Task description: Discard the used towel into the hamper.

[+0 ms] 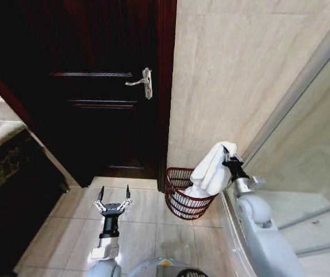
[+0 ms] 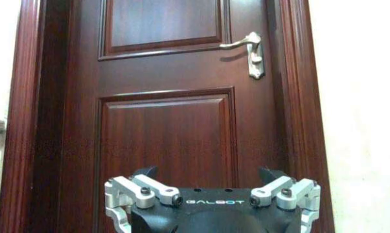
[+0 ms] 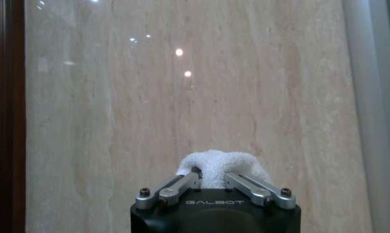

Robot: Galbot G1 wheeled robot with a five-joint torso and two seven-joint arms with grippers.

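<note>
While over hamper [image 1: 185,199], right claw [image 1: 227,154] grips towel [image 1: 211,170].

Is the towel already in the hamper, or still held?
Partly in. The right gripper is shut on the towel's top, above the hamper; its lower end hangs inside the rim. The left gripper is open, idle.

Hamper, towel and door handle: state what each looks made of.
Hamper: open weave of dark reddish-brown bars, wicker or coated wire, hard to tell. Towel, held by the right end effector: white, soft terry-like cloth. Door handle: silvery, shiny metal.
</note>
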